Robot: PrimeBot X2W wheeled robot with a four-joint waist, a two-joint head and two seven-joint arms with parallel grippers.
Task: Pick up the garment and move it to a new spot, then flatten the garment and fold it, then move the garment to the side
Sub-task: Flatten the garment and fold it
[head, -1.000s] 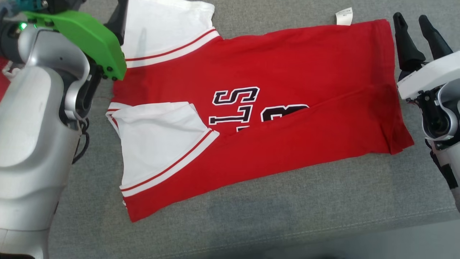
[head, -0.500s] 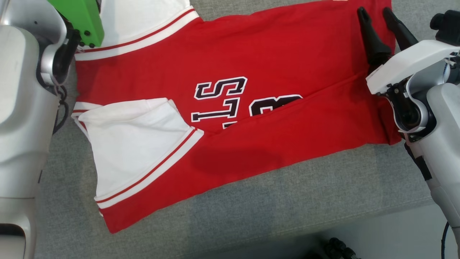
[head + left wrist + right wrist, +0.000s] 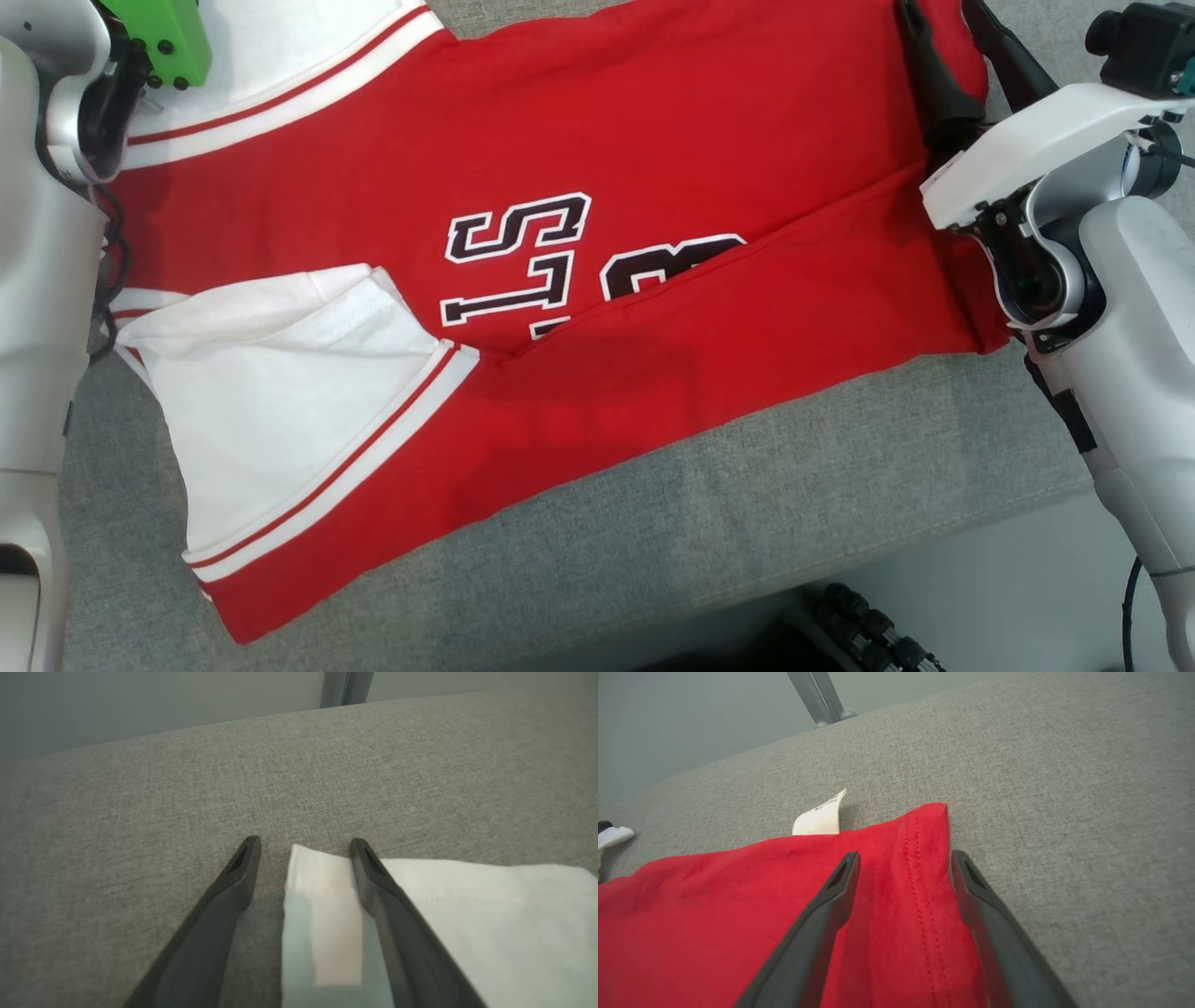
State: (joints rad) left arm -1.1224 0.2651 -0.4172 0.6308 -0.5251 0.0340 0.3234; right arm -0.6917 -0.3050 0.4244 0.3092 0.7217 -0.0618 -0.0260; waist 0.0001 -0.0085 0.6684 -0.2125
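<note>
The garment (image 3: 709, 168), a red jersey with white sleeves and black lettering, lies spread across the grey cushion (image 3: 747, 523), its lower part folded over with a diagonal crease. My right gripper (image 3: 962, 42) is open at the far right corner of the hem. In the right wrist view its fingers (image 3: 817, 924) straddle the stitched red hem (image 3: 924, 868) just above the cloth. My left gripper (image 3: 304, 843) is open over the corner of the far white sleeve (image 3: 467, 905); one finger is above the sleeve, the other above bare cushion. Its green housing (image 3: 159, 37) shows at the head view's top left.
A white label (image 3: 822, 816) sticks out from the far edge of the hem. The cushion's front edge runs along the lower right, with pale floor (image 3: 1008, 597) and a black ridged part (image 3: 868, 635) below it. Metal legs (image 3: 817, 697) stand beyond the cushion's far edge.
The head camera has moved, shifting the whole picture left. My right gripper has gone from beside the hem to over its far corner. Both stay open.
</note>
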